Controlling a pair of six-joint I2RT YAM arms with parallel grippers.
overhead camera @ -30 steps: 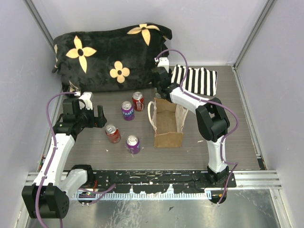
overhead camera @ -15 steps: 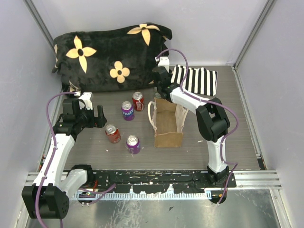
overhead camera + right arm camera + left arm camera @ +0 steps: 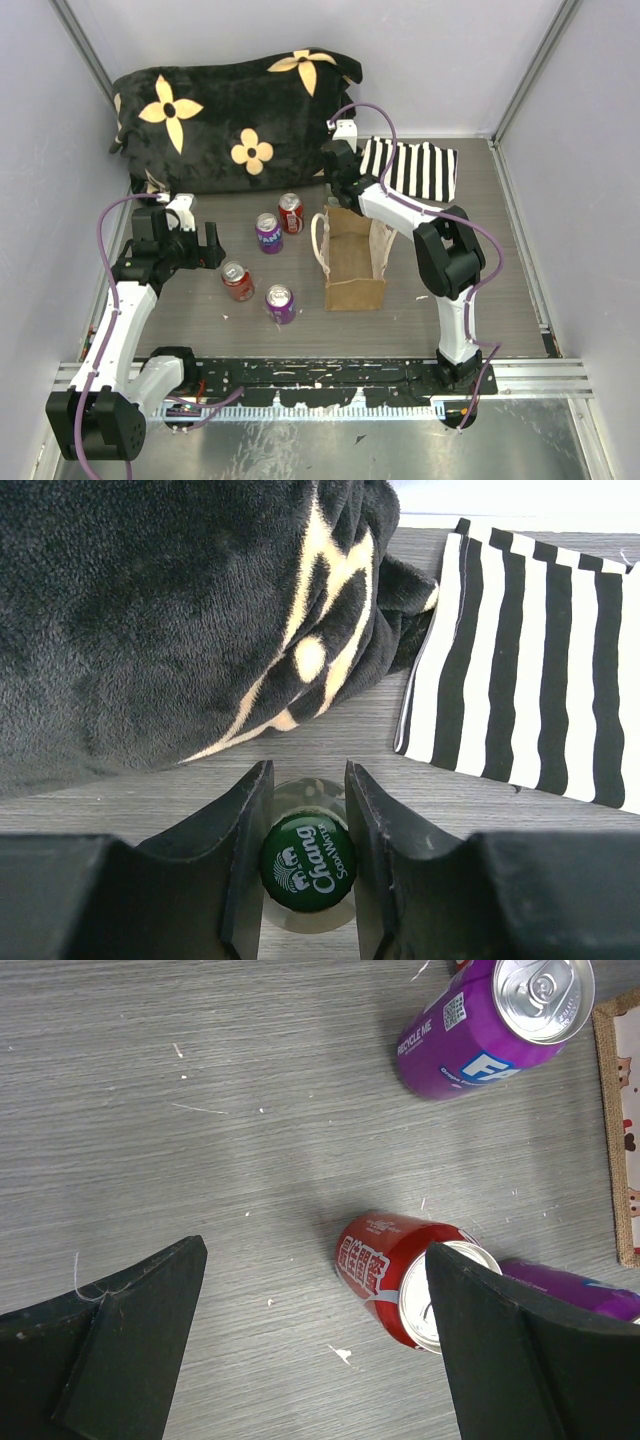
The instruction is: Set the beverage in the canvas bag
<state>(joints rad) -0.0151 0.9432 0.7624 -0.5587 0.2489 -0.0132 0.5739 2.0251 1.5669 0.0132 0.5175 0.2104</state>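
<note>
The bottle (image 3: 308, 872) is clamped in the right pincer (image 3: 306, 780) beyond the canvas bag (image 3: 354, 262); the left pincer (image 3: 315, 1252) is held wide open over a red can (image 3: 375, 1258).

The Chang soda water bottle (image 3: 308, 868), clear glass with a green cap, stood upright, clamped between the right tool's (image 3: 307, 780) fingers at the far end of the canvas bag (image 3: 355, 265). That tan bag, with cream loop handles, stood open-mouthed on the bench (image 3: 500, 290).
</note>
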